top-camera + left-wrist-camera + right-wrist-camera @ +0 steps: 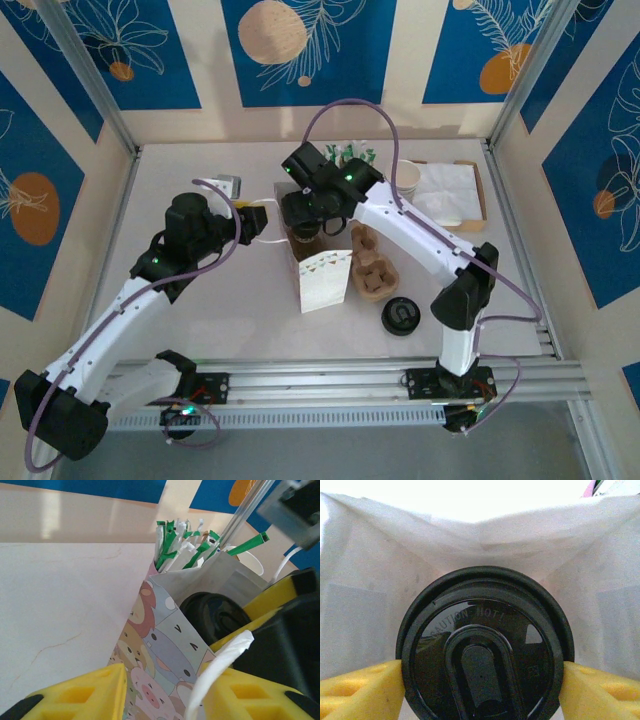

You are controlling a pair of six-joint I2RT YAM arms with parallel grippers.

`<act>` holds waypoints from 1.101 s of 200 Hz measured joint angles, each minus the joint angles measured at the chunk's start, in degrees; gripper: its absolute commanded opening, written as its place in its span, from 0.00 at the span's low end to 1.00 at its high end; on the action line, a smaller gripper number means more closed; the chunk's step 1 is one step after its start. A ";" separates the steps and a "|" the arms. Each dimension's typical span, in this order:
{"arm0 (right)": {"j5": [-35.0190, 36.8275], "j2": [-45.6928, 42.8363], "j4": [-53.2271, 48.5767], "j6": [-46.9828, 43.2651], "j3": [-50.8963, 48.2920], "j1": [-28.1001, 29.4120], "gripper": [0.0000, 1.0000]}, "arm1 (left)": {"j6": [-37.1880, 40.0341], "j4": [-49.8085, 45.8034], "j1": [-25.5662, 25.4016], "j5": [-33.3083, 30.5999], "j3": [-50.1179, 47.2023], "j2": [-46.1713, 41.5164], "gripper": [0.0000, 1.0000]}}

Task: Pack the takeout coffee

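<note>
1. Paper bag (160,645) printed with cartoon animals, standing open-mouthed just ahead of the left gripper (256,222) and wrapped around the right gripper (481,687).
2. The takeout coffee (482,630) sits inside the bag, straight below the right gripper's wrist, with its black lid between the yellow pads (360,690).
3. Those pads stand at the lid's rim on either side. Pressing or merely flanking — I cannot tell.
4. The bag handle (220,665), a white strap, is looped at the left gripper's part-open fingers.
</note>
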 measured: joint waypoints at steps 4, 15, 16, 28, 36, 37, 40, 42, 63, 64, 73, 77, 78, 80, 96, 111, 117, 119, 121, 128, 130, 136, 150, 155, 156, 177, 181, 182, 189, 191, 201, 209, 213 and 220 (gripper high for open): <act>0.00 -0.31 -0.04 -0.04 0.11 0.07 0.77 | 0.00 0.00 0.00 0.00 0.02 0.00 0.43; -0.02 -1.09 -0.13 -0.31 0.35 0.31 0.77 | 0.00 -0.02 0.00 0.00 0.02 0.00 0.43; -0.02 -1.11 -0.15 -0.33 0.39 0.33 0.77 | 0.00 0.00 0.00 0.00 0.00 0.00 0.43; -0.42 -1.90 -0.22 -0.94 0.81 0.55 0.76 | 0.00 0.00 0.00 -0.02 0.02 0.00 0.43; -0.50 -2.34 -0.26 -1.31 1.11 0.68 0.76 | 0.00 0.00 0.00 -0.02 0.00 0.00 0.43; -0.48 -2.38 -0.26 -1.36 1.14 0.70 0.76 | 0.02 0.00 0.00 -0.02 0.02 0.00 0.43; -0.52 -2.54 -0.24 -1.49 1.22 0.72 0.76 | 0.02 -0.02 0.00 -0.02 0.02 0.00 0.43; -0.52 -2.62 -0.26 -1.55 1.29 0.74 0.76 | 0.02 0.00 0.00 -0.02 0.00 0.00 0.43; -0.46 -3.65 -0.37 -1.99 1.40 0.72 0.75 | 0.02 -0.02 0.00 -0.02 0.00 0.00 0.43; -0.44 -3.67 -0.37 -2.01 1.40 0.72 0.75 | 0.02 -0.02 0.00 -0.02 0.00 0.00 0.43; -0.44 -3.91 -0.46 -2.08 1.40 0.72 0.75 | 0.02 0.00 0.00 -0.02 0.00 0.00 0.43; -0.44 -3.93 -0.48 -2.19 1.38 0.72 0.74 | 0.02 -0.02 0.00 -0.02 0.02 0.00 0.43; -0.44 -3.93 -0.48 -2.19 1.38 0.72 0.74 | 0.02 -0.02 0.00 -0.02 0.00 0.00 0.43; -0.44 -3.93 -0.48 -2.19 1.38 0.72 0.74 | 0.02 -0.02 0.00 -0.02 0.00 0.00 0.43; -0.44 -3.80 -0.66 -2.21 1.36 0.66 0.73 | 0.02 -0.02 -0.02 -0.04 0.00 0.00 0.43; -0.42 -3.17 -0.90 -2.19 1.36 0.55 0.72 | 0.02 -0.02 -0.07 -0.04 0.00 0.00 0.43; -0.46 -2.80 -0.96 -2.21 1.36 0.55 0.72 | 0.02 -0.02 -0.11 -0.04 0.00 0.00 0.43; -0.44 -2.67 -0.98 -2.21 1.36 0.55 0.71 | 0.02 -0.02 -0.13 -0.02 0.00 0.00 0.43; -0.44 -2.56 -1.01 -2.19 1.36 0.55 0.71 | 0.02 -0.02 -0.13 -0.04 0.00 0.00 0.43; -0.44 -1.97 -1.07 -2.21 1.36 0.55 0.71 | 0.02 -0.02 -0.17 -0.04 0.02 0.00 0.43; -0.44 -1.86 -1.07 -2.21 1.36 0.55 0.71 | 0.02 -0.02 -0.17 -0.04 0.00 0.00 0.43; -0.44 -1.27 -1.09 -2.25 1.36 0.55 0.71 | 0.02 -0.02 -0.20 -0.04 0.02 0.00 0.43; -0.39 0.20 -1.05 -2.67 1.29 0.55 0.70 | 0.02 -0.02 -0.22 -0.07 0.00 0.00 0.43; -0.39 0.61 -0.90 -2.78 1.27 0.55 0.69 | 0.02 -0.02 -0.22 -0.07 0.00 0.00 0.43; -0.37 0.68 -0.87 -2.84 1.27 0.55 0.69 | 0.02 -0.02 -0.24 -0.07 0.00 0.00 0.43; -0.48 2.36 -0.37 -2.91 0.96 0.57 0.67 | 0.04 -0.02 -0.24 -0.20 0.02 0.00 0.43; -0.57 2.56 -0.31 -2.84 0.79 0.57 0.67 | 0.04 -0.02 -0.24 -0.22 0.02 0.00 0.43; -0.59 2.58 -0.31 -2.84 0.74 0.57 0.67 | 0.04 -0.04 -0.24 -0.22 0.02 0.00 0.43; -0.70 2.89 -0.13 -2.82 0.26 0.57 0.67 | 0.04 -0.04 -0.26 -0.22 0.00 0.00 0.43; -0.76 2.99 -0.07 -2.84 0.07 0.57 0.66 | 0.04 -0.04 -0.26 -0.22 0.02 0.00 0.43; -1.11 3.28 0.31 -2.82 -0.66 0.70 0.66 | 0.04 -0.04 -0.26 -0.22 0.00 0.00 0.43; -1.33 3.45 0.76 -2.82 -1.25 0.83 0.65 | 0.04 -0.04 -0.26 -0.24 0.02 0.00 0.43; -1.40 3.54 0.90 -2.82 -1.44 0.87 0.65 | 0.04 -0.02 -0.26 -0.24 0.00 0.00 0.43; -1.55 3.61 1.09 -2.80 -1.79 0.90 0.65 | 0.04 -0.02 -0.26 -0.22 0.00 0.00 0.43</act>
